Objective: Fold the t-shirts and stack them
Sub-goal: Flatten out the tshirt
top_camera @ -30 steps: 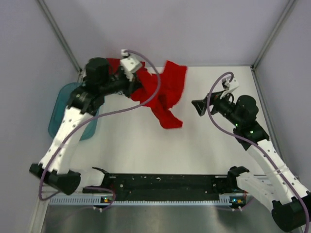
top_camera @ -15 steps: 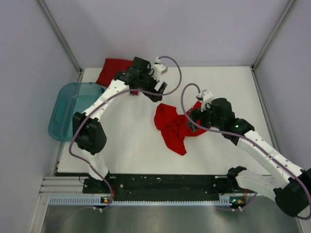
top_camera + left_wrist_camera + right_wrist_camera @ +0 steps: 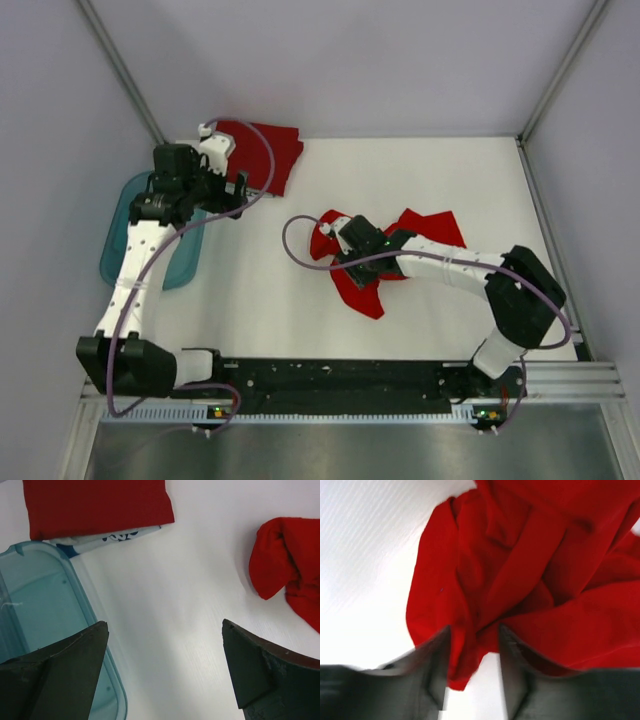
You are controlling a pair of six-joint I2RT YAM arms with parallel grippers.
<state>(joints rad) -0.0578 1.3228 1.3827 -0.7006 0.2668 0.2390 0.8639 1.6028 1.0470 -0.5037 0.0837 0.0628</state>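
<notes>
Top view, upper left: a stack of at least two folded t-shirts [image 3: 265, 150] lies flat and squared at the far edge of the table [image 3: 250, 300], just beyond the teal tub [image 3: 118, 255]. The fold looks finished, so I count at least two shirts done.

Centre right: crumpled t-shirt [image 3: 425, 232] lies bunched on the table, folds overlapping, no clear sleeve or hem laid out. It is well apart from the folded ones.

Right gripper [image 3: 472, 675] is down on the left end of the heap. The jaws stand a narrow gap apart, with a fold of cloth between them and table showing in the gap. It is not clamped, as far as I can see.

Left gripper [image 3: 164, 672] has its jaws wide apart and holds nothing. It hangs over bare table beside the tub, clear of all the shirts.

Judged remaining: spread the heap, fold it, and set it on the folded shirts.
</notes>
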